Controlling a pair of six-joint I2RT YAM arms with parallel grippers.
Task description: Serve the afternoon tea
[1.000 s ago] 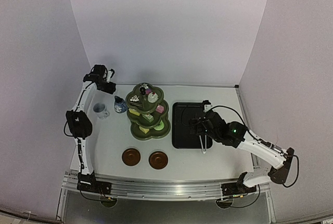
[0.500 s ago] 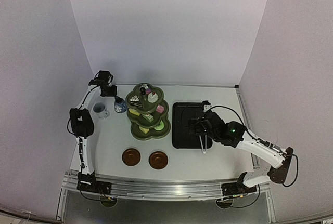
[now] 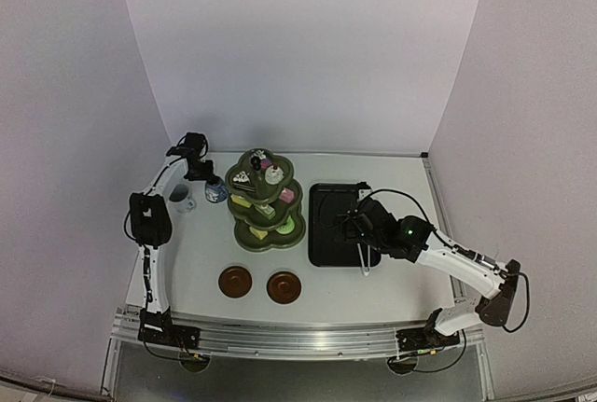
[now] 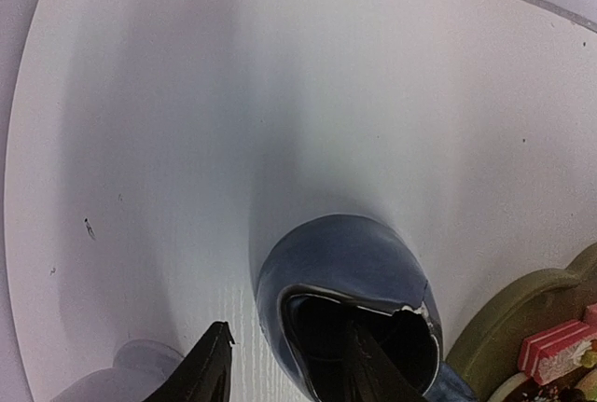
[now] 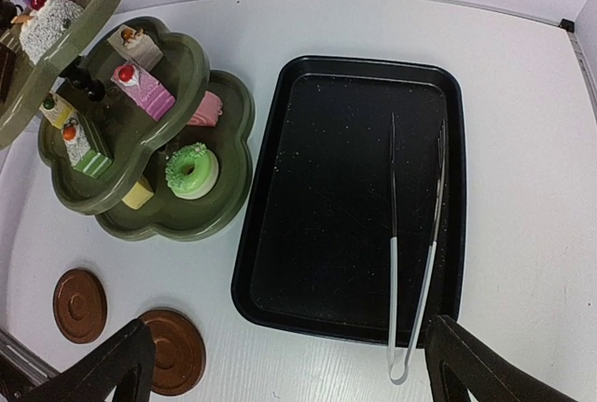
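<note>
1 L-gripper [image 4: 289,327] finger [image 4: 368,369] in pot [image 4: 340,253]

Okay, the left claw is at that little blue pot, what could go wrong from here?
The left claw has one finger inside the pot and one outside, so it would pinch only the wall; the pot could tilt or slip when lifted. The cake stand and the mug are close by, so a swinging pot might knock either.
</note>
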